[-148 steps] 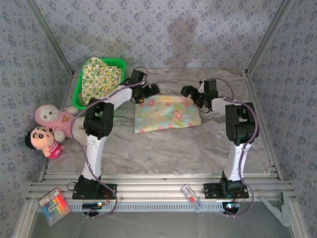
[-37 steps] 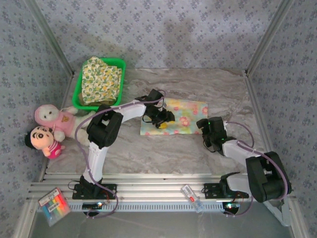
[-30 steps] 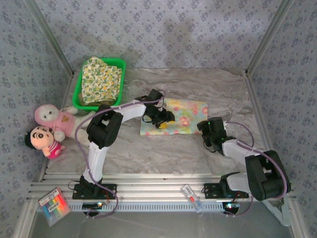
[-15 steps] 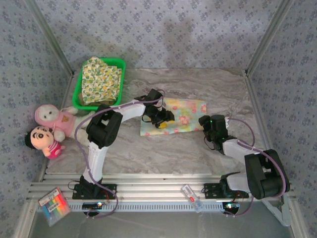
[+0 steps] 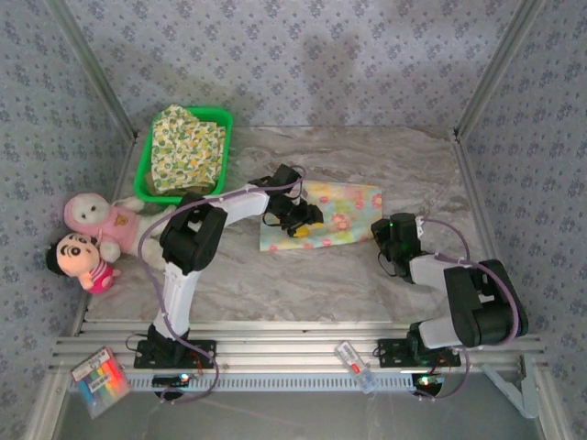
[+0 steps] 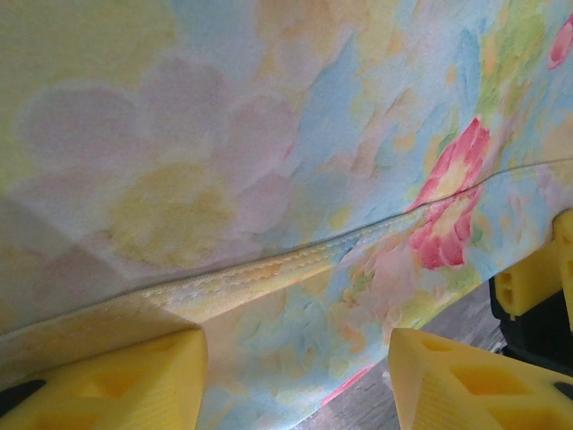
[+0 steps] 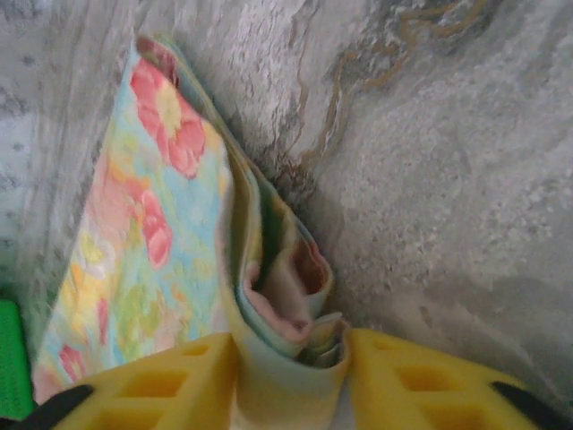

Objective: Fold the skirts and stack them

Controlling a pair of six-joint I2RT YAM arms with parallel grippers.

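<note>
**A:** Where is the skirt you are working on?

**B:** The pastel skirt [image 5: 341,214] lies on the marble table [image 5: 303,280], a little past the middle. It is doubled over into a wide band. Both my arms reach to it, one from each side.

**A:** What is your right gripper doing?

**B:** My right gripper [image 5: 381,223] is at the skirt's right end. In the right wrist view the folded edge sits bunched between my two yellow fingers [image 7: 152,390]. The layers touch both of them, so I am pinching that edge. The rest of the cloth runs away from the fingers, flat on the table.

**A:** And the left one?

**B:** My left gripper [image 5: 298,227] is over the left part of the same skirt. In the left wrist view its fingers [image 6: 116,385] stand wide apart, with flat cloth and a stitched seam between them. Nothing is caught in them, so that gripper is released. I cannot tell whether the tips press on the cloth.

**A:** Anything else on the table?

**B:** A floral skirt [image 5: 186,147] lies folded in the green basket [image 5: 143,180] at the far left corner. Two dolls [image 5: 92,234] lie just beside the basket, at the table's left edge, well apart from both grippers.
</note>
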